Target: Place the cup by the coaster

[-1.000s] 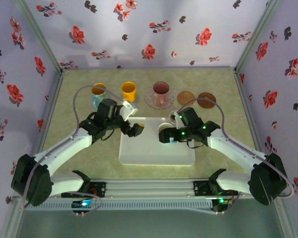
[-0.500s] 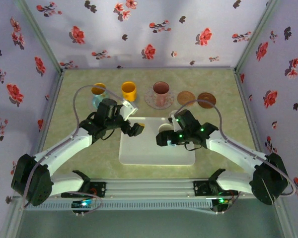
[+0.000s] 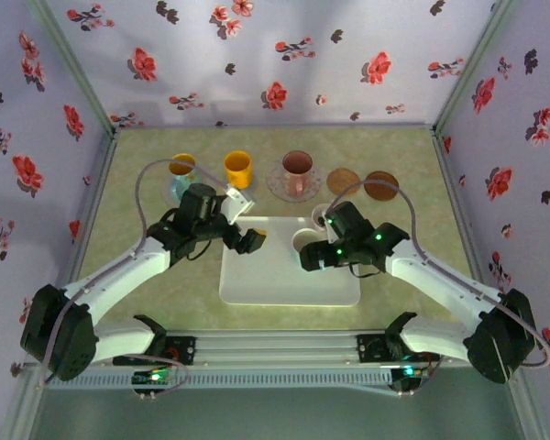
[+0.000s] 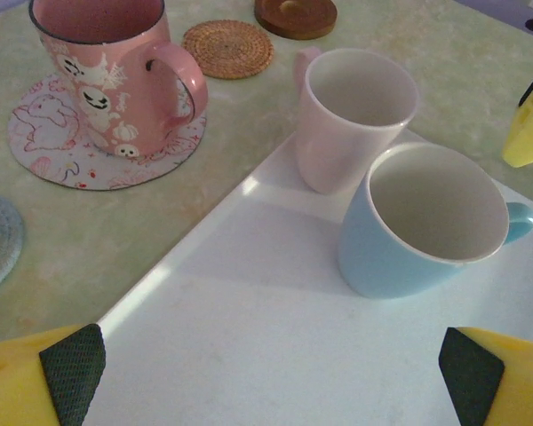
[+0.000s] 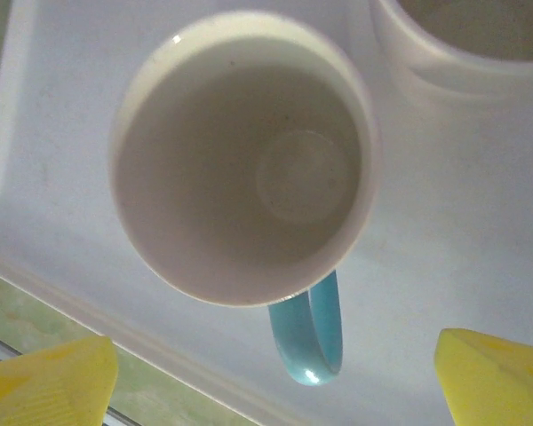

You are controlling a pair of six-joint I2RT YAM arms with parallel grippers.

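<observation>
On the worktop (image 3: pixel 412 165) lies the white tray (image 3: pixel 284 280), with the blue cup (image 5: pixel 240 160) upright toward its far edge, just beside a pale cup (image 4: pixel 351 115). Our right pincer (image 5: pixel 271 377) hangs above the blue cup, fingers (image 5: pixel 49 382) spread apart and gripping nothing; the left pincer (image 4: pixel 268 377) gapes too, empty. We would square the fingers across the cup's wall, clear of its neighbour (and of the handle (image 5: pixel 311 337)), before closing. The left wrist view gives us the woven coaster (image 4: pixel 229 49) beyond the tray; the right wrist view gives the cup's empty inside.
</observation>
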